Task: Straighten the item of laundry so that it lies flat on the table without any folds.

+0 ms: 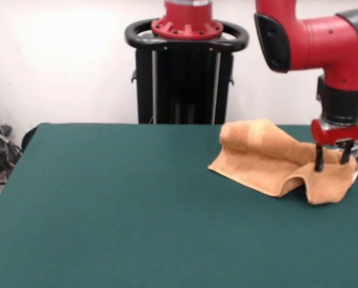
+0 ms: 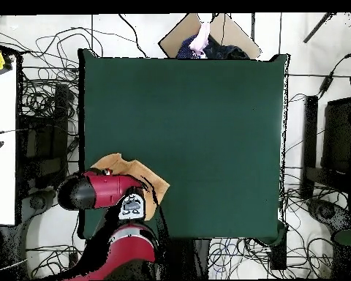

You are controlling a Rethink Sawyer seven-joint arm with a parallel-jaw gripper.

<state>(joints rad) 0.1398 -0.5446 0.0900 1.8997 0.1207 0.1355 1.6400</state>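
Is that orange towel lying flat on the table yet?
No, the towel is bunched and humped with folds at the table's corner, under the gripper.

Orange-tan towel (image 1: 268, 157), dark green table (image 1: 125, 204)

The green table (image 1: 125, 204) lay bare and open; only the crumpled towel (image 1: 268, 162) and arm (image 1: 340, 54) crowded one corner.

Front view: low across the tabletop (image 1: 137, 204), facing the red arm (image 1: 328, 42), fairly close. Overhead view: high up, straight down, whole tabletop (image 2: 208, 132) plus surrounding floor and cables. Shared: tabletop, towel (image 1: 274, 159), arm.
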